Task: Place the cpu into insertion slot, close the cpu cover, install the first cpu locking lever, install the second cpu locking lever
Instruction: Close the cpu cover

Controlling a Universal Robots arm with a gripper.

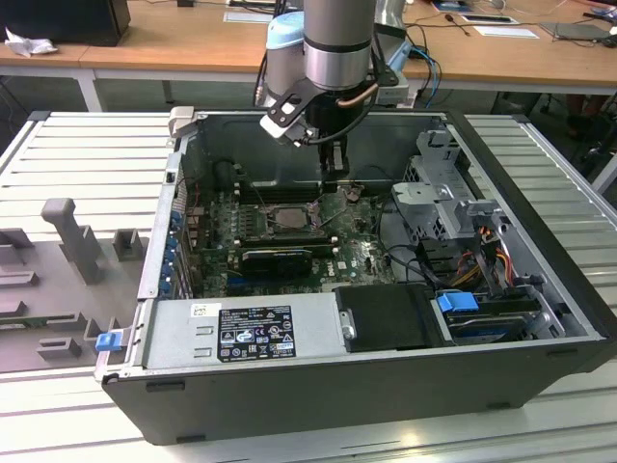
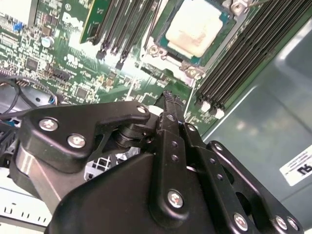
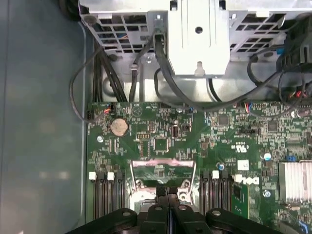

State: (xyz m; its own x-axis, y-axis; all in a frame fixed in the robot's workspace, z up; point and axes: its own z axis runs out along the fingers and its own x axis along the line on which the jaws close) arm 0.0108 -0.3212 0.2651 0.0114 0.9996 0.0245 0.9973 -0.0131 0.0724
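Arm [image 1: 337, 43] vertical over motherboard [image 1: 362, 258], pincer [image 2: 170, 97] closed near cpu [image 2: 195, 27]

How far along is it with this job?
Done: the cpu lies in the insertion slot. In hand: nothing; the shut claw hovers beside it. Left: the cpu cover looks raised, so closing it and locking remain.

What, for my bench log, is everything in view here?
computer case: one, black, open on the ribbed table
circuit board: one, green, inside the case
chip: one, pale beige, seated in the socket
cover: one, silvery, next to the socket
memory slots: several, black, flanking the socket
coin battery: one, silvery, on the board
cables: several, black, beside the board
power supply: one, grey, inside the case
arm: one, silver, above the case
gripper: one, black, shut, near the cover
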